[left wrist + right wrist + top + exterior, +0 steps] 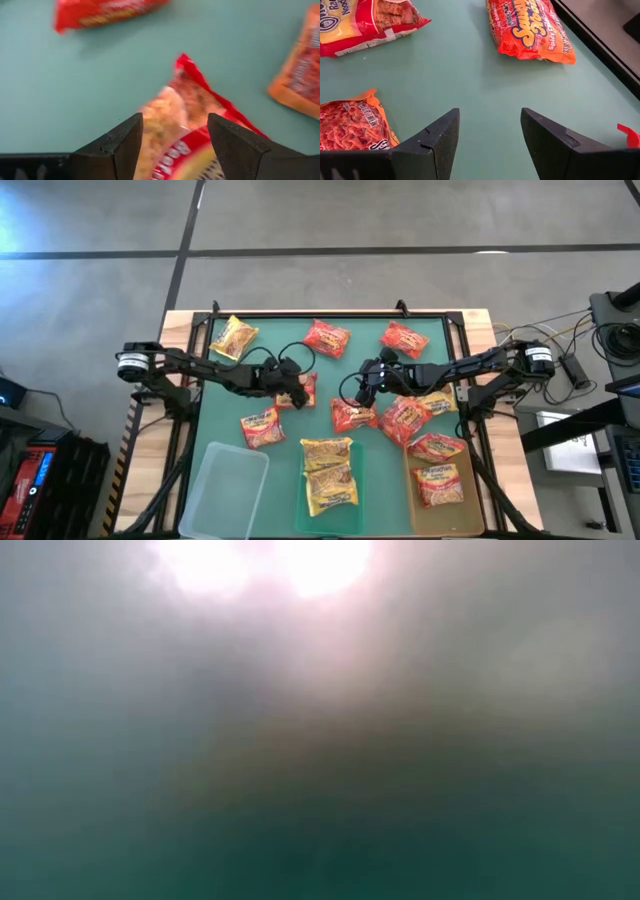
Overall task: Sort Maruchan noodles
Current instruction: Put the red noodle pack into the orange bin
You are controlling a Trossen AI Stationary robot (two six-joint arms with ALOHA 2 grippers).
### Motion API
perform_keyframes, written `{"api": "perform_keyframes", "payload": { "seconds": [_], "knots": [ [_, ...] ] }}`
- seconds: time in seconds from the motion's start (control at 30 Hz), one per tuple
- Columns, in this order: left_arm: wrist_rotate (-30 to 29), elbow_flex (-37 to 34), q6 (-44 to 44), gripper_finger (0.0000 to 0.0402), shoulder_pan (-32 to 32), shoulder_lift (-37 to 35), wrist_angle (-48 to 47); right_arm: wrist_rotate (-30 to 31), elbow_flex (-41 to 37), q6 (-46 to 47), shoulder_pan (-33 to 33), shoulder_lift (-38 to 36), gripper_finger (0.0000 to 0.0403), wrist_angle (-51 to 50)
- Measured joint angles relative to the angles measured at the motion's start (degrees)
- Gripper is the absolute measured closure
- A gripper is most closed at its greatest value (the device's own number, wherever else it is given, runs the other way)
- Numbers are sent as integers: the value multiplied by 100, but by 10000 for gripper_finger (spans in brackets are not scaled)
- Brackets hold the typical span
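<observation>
Handling these Maruchan noodles (327,338) calls for a light touch, I judge: each packet looks light, crinkly and slippery, with a brittle noodle block inside; take hold across a flat sealed edge or straddle the block, not a corner. Your left gripper (291,387) sits left of the mat's centre, fingers spread above a red packet (187,127) that lies below them, not yet pinched; your right gripper (366,387) hovers right of centre, fingers spread over bare green mat (465,70), holding nothing. Loose packets lie scattered across the mat, two red-orange ones at the far side, a yellow one (234,337) far left. At the near edge, the left tray (222,490) looks bare; the middle tray (358,475) holds yellow packets; the right tray (478,510) holds red ones.
</observation>
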Motion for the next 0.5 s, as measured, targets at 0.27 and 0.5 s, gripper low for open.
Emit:
{"api": "perform_keyframes", "payload": {
  "seconds": [0.27,0.5],
  "knots": [
    [494,385,-395,193,-245,-13,-1243,0,0,28,0,0,202,11],
    [484,471,-908,193,-546,-17,-2235,-4,0,479,4,0,202,-11]
  ]
}}
